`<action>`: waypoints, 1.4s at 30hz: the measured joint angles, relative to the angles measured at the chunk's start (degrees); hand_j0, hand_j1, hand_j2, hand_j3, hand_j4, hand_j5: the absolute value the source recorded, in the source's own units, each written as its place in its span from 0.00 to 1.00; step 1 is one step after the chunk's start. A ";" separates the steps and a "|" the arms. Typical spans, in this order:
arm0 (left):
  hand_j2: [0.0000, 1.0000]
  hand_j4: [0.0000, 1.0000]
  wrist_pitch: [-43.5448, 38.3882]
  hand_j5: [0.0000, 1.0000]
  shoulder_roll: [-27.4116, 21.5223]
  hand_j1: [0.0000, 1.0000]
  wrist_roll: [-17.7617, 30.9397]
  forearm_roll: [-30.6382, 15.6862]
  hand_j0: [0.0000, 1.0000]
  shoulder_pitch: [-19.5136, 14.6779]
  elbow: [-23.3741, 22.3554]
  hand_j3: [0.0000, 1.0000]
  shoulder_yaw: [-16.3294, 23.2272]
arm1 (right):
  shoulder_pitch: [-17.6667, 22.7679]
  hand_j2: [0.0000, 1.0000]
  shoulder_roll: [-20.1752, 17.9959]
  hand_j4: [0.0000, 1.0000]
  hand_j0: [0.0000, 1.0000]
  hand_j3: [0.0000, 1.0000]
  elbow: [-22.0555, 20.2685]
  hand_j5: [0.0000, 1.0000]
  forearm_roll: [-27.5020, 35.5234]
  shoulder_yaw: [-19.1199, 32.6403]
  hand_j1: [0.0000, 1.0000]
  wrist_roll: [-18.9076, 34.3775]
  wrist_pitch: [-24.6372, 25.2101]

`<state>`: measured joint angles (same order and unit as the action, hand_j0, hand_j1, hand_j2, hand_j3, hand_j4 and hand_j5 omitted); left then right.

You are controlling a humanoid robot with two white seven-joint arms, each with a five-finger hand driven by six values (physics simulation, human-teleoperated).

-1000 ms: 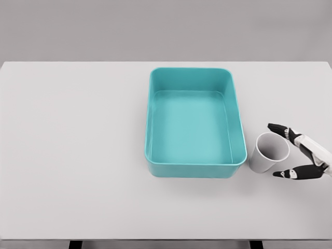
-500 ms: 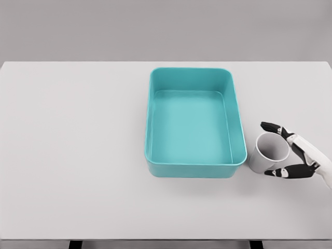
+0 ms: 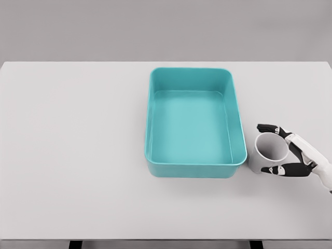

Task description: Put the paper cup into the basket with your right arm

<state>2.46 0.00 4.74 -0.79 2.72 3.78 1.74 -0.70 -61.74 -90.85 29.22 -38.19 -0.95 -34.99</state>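
1. Right hand (image 3: pixel 290 153) comes in at the table's (image 3: pixel 78 155) right edge, lower right of the head view. Fingers spread in a wide C around the paper cup (image 3: pixel 268 152): thumb tip at the cup's near side, upper fingers (image 3: pixel 267 127) curving over its far rim. Contact looks light or just beginning; no firm grip visible, so I log the hand as open, bracketing the cup.
2. Paper cup stands upright on the table, mouth up, just beside the basket's (image 3: pixel 236 162) near-right corner. Whether cup and basket wall touch cannot be told.
3. Basket, teal and rectangular, sits mid-table with nothing inside.
4. Progress, by judgement: approach done, grasp not yet closed. Left to do: close the fingers, lift, carry left over the rim, release.
5. Left arm does not show.
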 measured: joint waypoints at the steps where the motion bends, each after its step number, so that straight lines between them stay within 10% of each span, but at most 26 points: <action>1: 1.00 1.00 0.00 1.00 0.00 1.00 0.00 0.00 1.00 0.00 0.00 1.00 -0.01 | 0.00 0.63 -0.01 0.63 0.63 0.63 0.00 0.63 0.09 0.02 0.63 -0.03 0.00; 21: 1.00 1.00 0.00 1.00 0.00 1.00 0.00 0.00 1.00 0.00 0.00 1.00 -0.01 | -7.38 0.57 -1.88 0.57 0.57 0.57 -0.38 0.57 -1.09 0.09 0.57 0.21 -0.01; 38: 1.00 1.00 0.00 1.00 0.00 1.00 0.00 0.00 1.00 0.00 0.00 1.00 -0.02 | -20.73 0.60 -2.05 0.60 0.60 0.60 -2.41 0.60 -6.71 -0.52 0.60 0.79 -0.02; 42: 1.00 1.00 0.00 1.00 0.00 1.00 0.01 0.00 1.00 0.00 0.01 1.00 -0.02 | -30.28 0.61 -1.09 0.61 0.61 0.61 -2.67 0.61 -8.85 -3.65 0.61 0.81 -0.03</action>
<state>2.46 0.00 4.75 -0.79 2.72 3.80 1.72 -30.99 -62.83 -93.52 20.37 -41.84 -0.14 -35.01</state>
